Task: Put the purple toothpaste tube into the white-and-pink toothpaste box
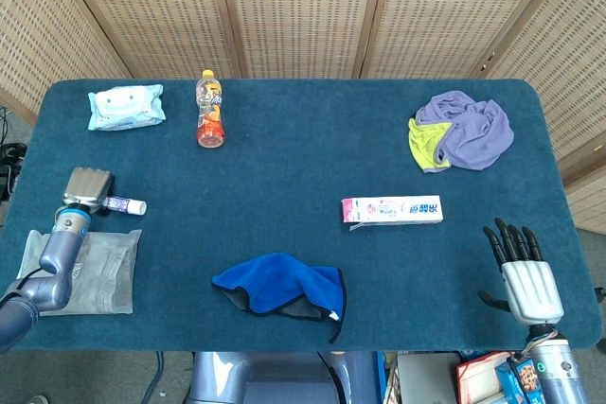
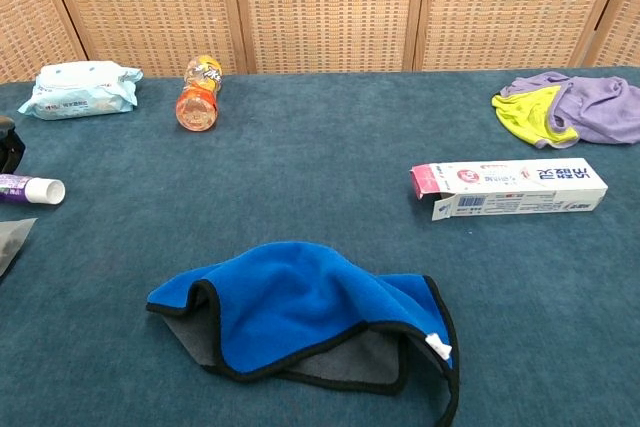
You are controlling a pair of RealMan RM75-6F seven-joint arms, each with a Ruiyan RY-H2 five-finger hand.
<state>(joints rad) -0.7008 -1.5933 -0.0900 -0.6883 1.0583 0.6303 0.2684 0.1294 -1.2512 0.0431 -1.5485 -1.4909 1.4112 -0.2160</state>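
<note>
Left robot hand (image 1: 87, 187) covers purple toothpaste tube (image 1: 126, 205) (grasp not discernible), far left of white-and-pink toothpaste box (image 1: 392, 209); right robot hand (image 1: 524, 274) spread, empty.

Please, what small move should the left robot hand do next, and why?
Probably close the fingers on the purple toothpaste tube and lift it slightly. The left robot hand covers the tube's back end, part of the purple body and the white cap end show, and the tube lies on the table, far from the toothpaste box.
</note>
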